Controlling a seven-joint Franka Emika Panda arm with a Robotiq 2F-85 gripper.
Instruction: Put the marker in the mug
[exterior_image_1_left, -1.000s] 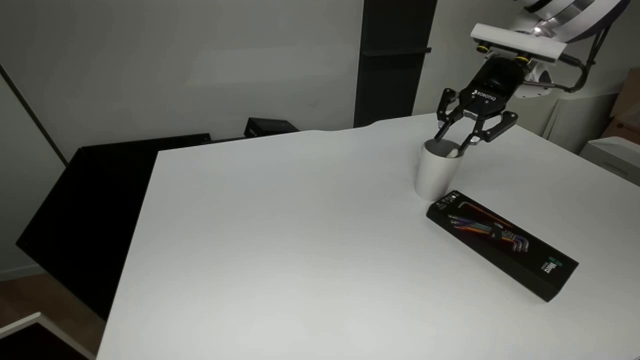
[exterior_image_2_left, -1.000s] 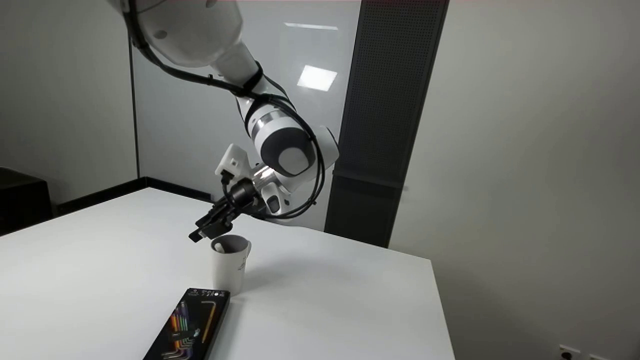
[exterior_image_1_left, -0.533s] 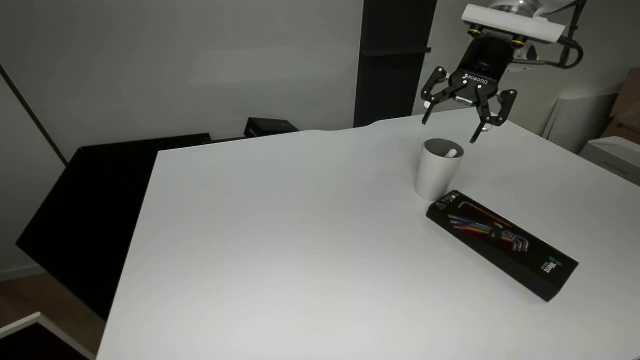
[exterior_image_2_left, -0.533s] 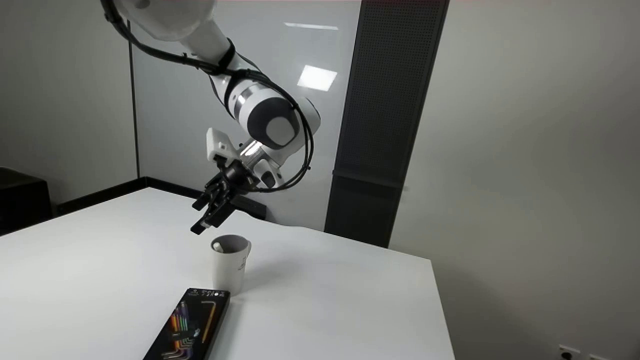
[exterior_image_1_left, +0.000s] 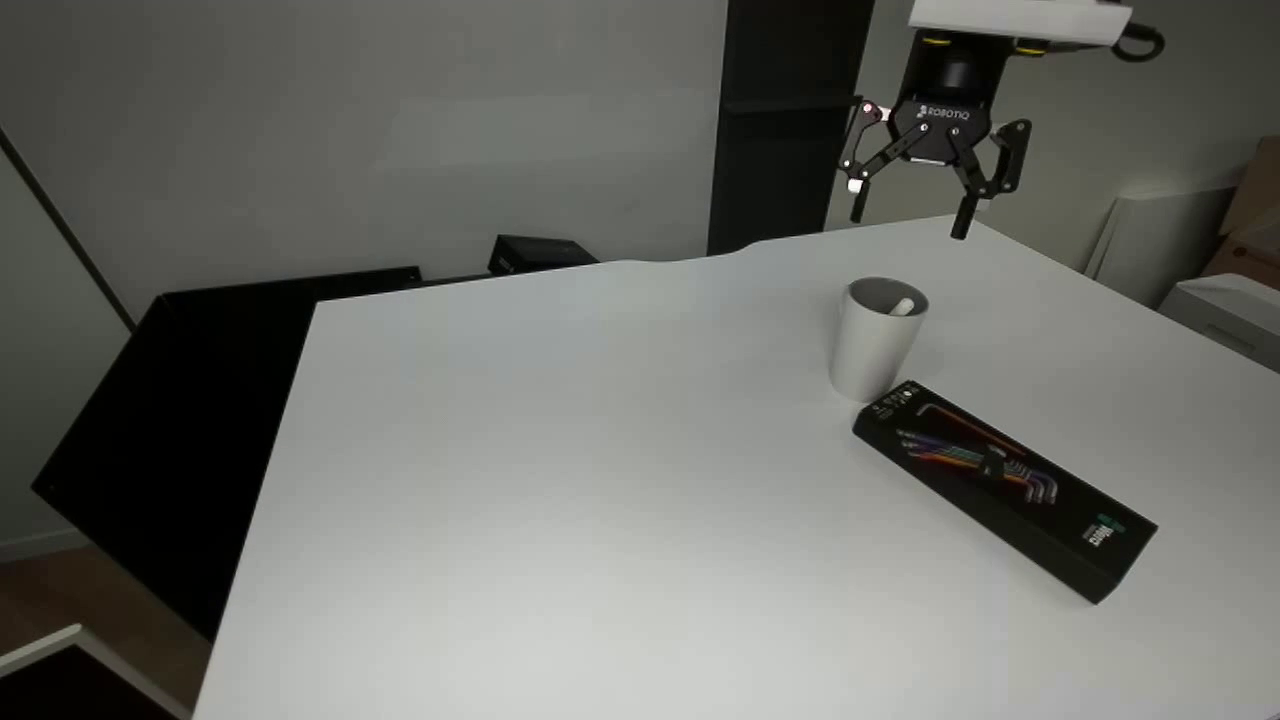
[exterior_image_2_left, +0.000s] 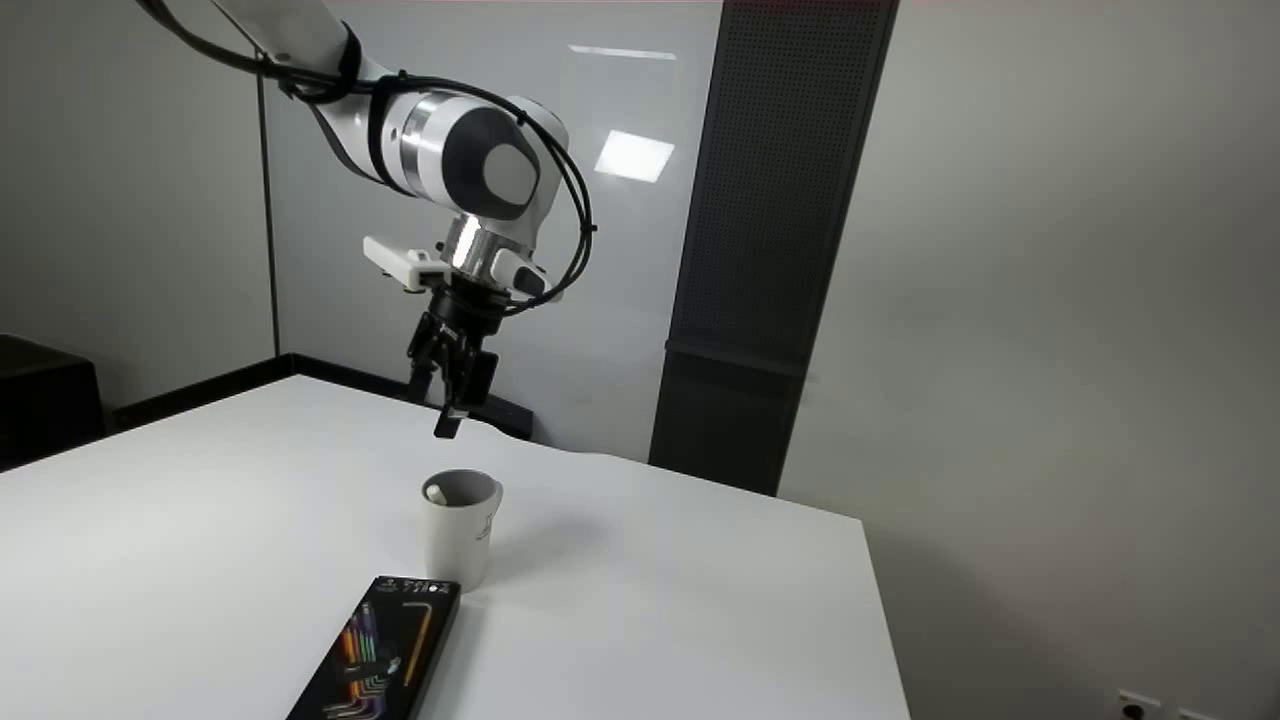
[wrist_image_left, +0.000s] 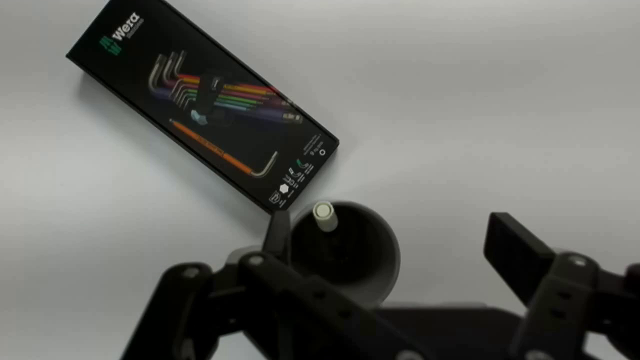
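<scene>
The white mug (exterior_image_1_left: 868, 355) stands upright on the table, its handle visible in an exterior view (exterior_image_2_left: 498, 497). Inside it leans the marker (exterior_image_1_left: 903, 307), whose white end pokes up at the rim; the mug hides its lower part. In the wrist view that white end (wrist_image_left: 325, 216) rests by the upper left of the mug's dark opening, with the mug's inner wall (wrist_image_left: 377, 286) showing below. My gripper (exterior_image_1_left: 910, 224) hangs above the mug, pointing down, apart from it. Its fingers are spread wide and hold nothing. From the wrist, the left finger (wrist_image_left: 278, 235) overlaps the mug's left edge.
A flat black Wera box (exterior_image_1_left: 1000, 490) with coloured hex keys printed on it lies right beside the mug, one end close to its base. The white table (exterior_image_1_left: 600, 480) ends at the back near a wall and a dark panel (exterior_image_1_left: 795, 120).
The fingers, lower and closer together at the mug's rim a second ago, have spread wide. My gripper has risen from the mug and turned more upright. Marker, mug and box have stayed put.
</scene>
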